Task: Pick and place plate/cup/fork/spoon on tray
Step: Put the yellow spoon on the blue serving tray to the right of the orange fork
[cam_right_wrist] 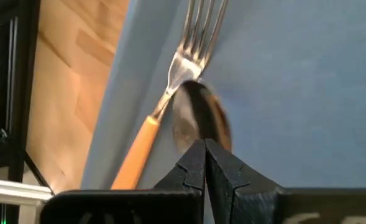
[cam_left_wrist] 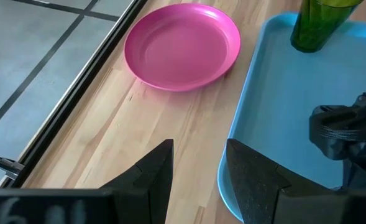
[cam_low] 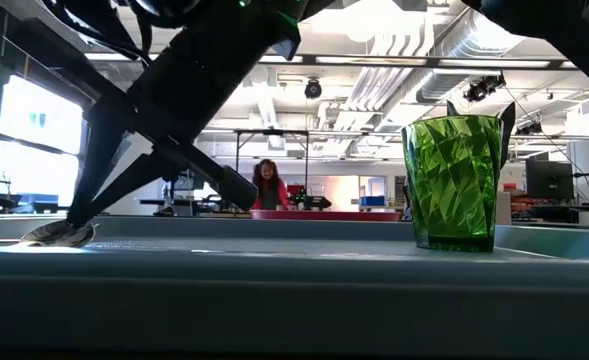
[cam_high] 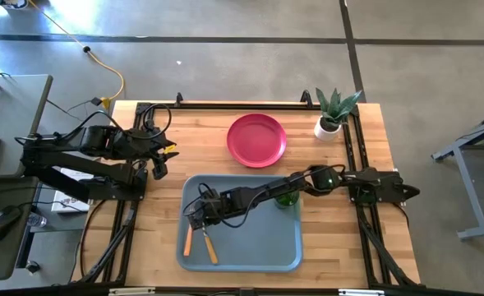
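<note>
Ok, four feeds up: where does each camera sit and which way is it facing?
High: overhead, straight down; both arms, tray, plate, plant.
Low: table height, level across the tray; cup, an arm reaching in from above.
Left wrist: past open left gripper toward plate and tray corner.
Right wrist: past shut right gripper at spoon and fork.
Shared: high and left wrist both show plate and cup.

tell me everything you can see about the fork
The fork is small, with silver metal tines and a light orange-tan handle. It lies flat on the grey-blue tray, along its left edge, beside the spoon; their metal ends meet or overlap. The right gripper, shut, grips the spoon just behind its bowl, not holding the fork.
</note>
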Available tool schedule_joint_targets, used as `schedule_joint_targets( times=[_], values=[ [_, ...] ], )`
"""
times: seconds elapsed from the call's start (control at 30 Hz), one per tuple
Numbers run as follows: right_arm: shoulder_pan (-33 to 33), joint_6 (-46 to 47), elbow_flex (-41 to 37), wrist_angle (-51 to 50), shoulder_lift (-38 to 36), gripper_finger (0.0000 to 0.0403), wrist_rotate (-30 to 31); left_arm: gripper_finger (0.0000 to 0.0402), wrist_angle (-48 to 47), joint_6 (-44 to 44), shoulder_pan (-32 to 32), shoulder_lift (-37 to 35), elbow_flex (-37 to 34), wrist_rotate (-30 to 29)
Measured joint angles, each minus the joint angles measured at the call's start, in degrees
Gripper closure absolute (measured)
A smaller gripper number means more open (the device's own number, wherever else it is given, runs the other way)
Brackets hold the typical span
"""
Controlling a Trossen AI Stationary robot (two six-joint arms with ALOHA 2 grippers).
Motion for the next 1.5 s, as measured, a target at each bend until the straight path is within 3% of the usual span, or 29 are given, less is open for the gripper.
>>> schedule_joint_targets(
  times=[0.8, 1.5],
  values=[
    [-0.91, 1.07, 0.00, 1.63, 0.50, 0.0403, 0.06, 0.0261, 0.00, -0.42, 0.00, 0.00, 0.00, -0.15],
    [-2.46, 5.59, 0.00, 0.04, 0.48, 0.0403, 4.62, 0.0261, 0.00, -0.37, 0.01, 0.00, 0.00, -0.36]
  ],
)
